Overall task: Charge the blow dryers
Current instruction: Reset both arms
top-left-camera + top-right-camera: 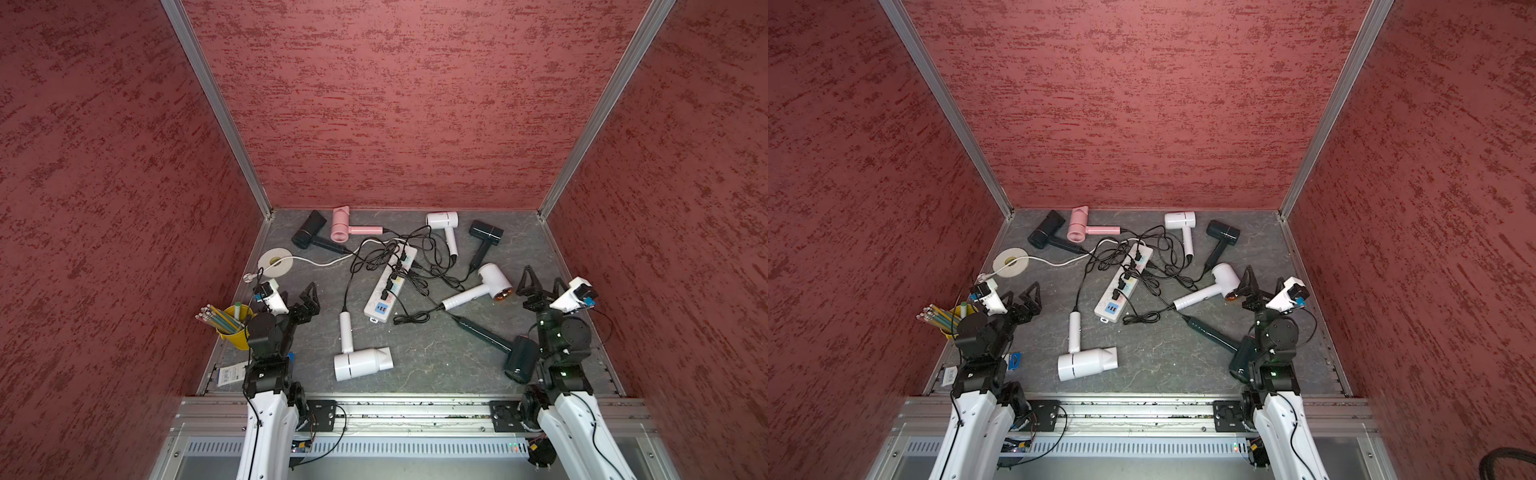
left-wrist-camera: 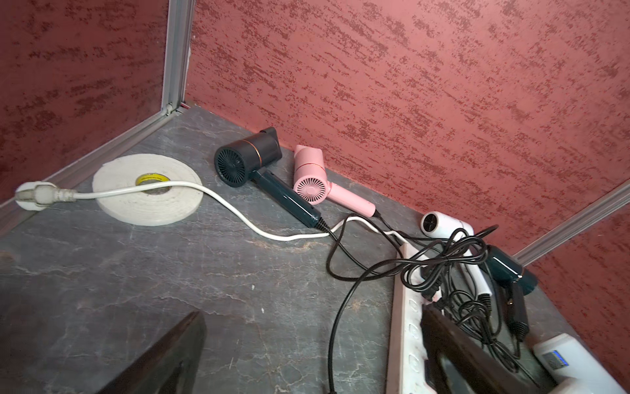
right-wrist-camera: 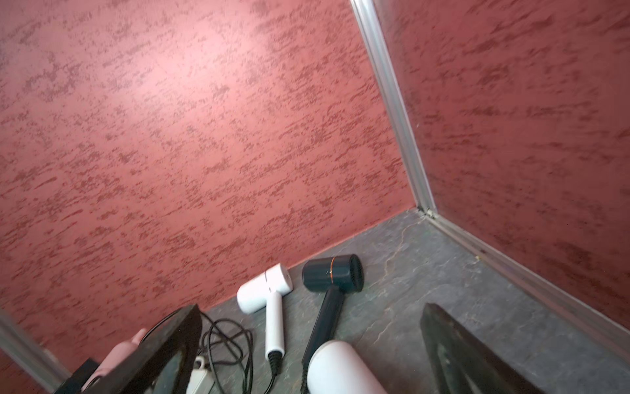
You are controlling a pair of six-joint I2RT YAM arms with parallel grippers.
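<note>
Several blow dryers lie on the grey table around a white power strip [image 1: 390, 286], their black cords tangled over it. At the back are a black one [image 1: 309, 232], a pink one [image 1: 345, 228], a white one [image 1: 444, 221] and a navy one [image 1: 484, 235]. A white dryer [image 1: 490, 284] lies at the right, a dark green one [image 1: 498, 345] by the right arm, and a large white one [image 1: 359, 361] in front. My left gripper [image 1: 297, 297] is open at the left, holding nothing. My right gripper [image 1: 543, 282] is open just right of the right-hand white dryer [image 3: 341, 368].
A yellow cup of pencils [image 1: 235, 330] stands beside the left arm. A roll of white tape [image 1: 275, 262] lies at the back left, with the strip's white cable and plug [image 1: 248, 277] across it. Red walls close off three sides.
</note>
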